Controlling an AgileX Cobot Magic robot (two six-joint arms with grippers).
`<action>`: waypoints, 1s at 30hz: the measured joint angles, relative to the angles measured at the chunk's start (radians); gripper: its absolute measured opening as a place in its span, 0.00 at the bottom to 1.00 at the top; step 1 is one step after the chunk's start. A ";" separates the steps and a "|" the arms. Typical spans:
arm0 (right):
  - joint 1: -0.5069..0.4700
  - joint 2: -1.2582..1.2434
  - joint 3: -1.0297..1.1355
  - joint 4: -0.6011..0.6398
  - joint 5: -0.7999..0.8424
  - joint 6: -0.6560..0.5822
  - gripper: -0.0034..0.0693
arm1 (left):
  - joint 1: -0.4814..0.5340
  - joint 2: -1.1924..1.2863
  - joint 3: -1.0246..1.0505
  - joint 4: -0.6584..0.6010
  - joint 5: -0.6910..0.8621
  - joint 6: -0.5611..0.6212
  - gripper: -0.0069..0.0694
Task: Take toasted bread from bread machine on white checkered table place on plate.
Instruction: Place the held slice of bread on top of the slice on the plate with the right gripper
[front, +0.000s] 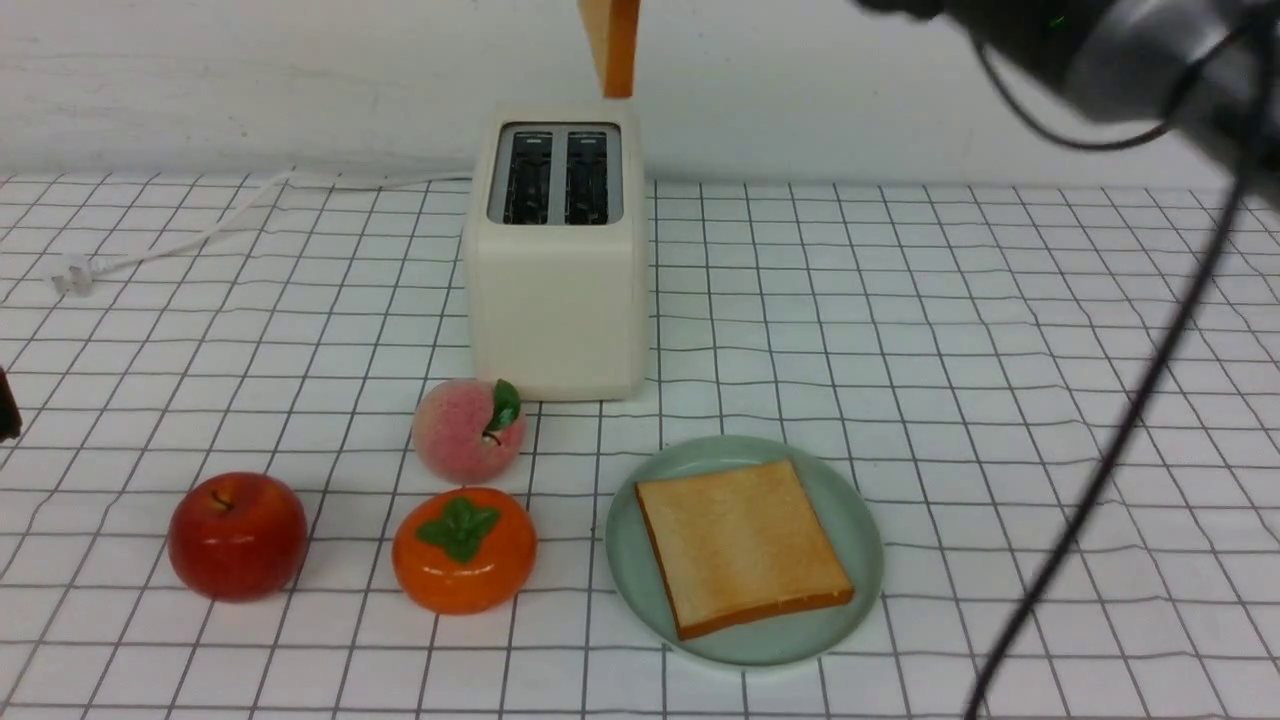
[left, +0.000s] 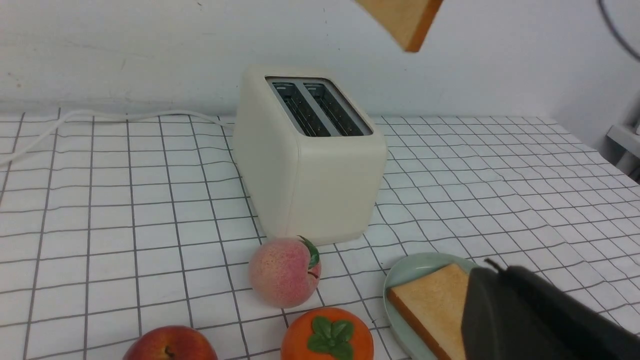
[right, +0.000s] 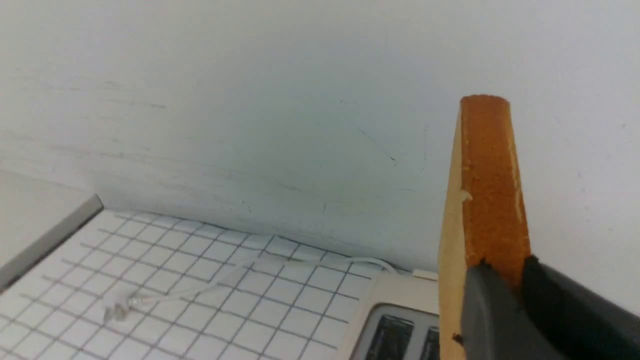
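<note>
The cream bread machine (front: 557, 260) stands at the back of the white checkered table (front: 1000, 350), both dark slots empty. One slice of toasted bread (front: 740, 545) lies flat on the mint-green plate (front: 862, 545) in front of it. A second slice (front: 612, 45) hangs on edge above the toaster's right side. It also shows in the left wrist view (left: 402, 20). My right gripper (right: 505, 265) is shut on that slice's crust edge (right: 487, 185). My left gripper (left: 495, 274) is shut and empty, high above the table, off to the left.
A peach (front: 470, 430), a red apple (front: 237, 535) and an orange persimmon (front: 463, 550) sit left of the plate. The toaster's white cord (front: 200, 235) runs to a plug (front: 72, 272) at back left. The right arm's cable (front: 1100, 480) hangs across the right side.
</note>
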 joint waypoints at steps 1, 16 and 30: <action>0.004 -0.031 -0.002 0.028 0.068 -0.066 0.14 | 0.000 0.000 0.000 0.000 0.001 0.000 0.07; -0.203 -0.558 0.564 0.431 0.580 -0.438 0.14 | 0.000 0.000 0.000 -0.032 0.116 0.070 0.07; -0.232 -0.426 1.050 1.183 0.258 -0.977 0.14 | 0.000 0.000 0.000 -0.145 0.131 0.139 0.07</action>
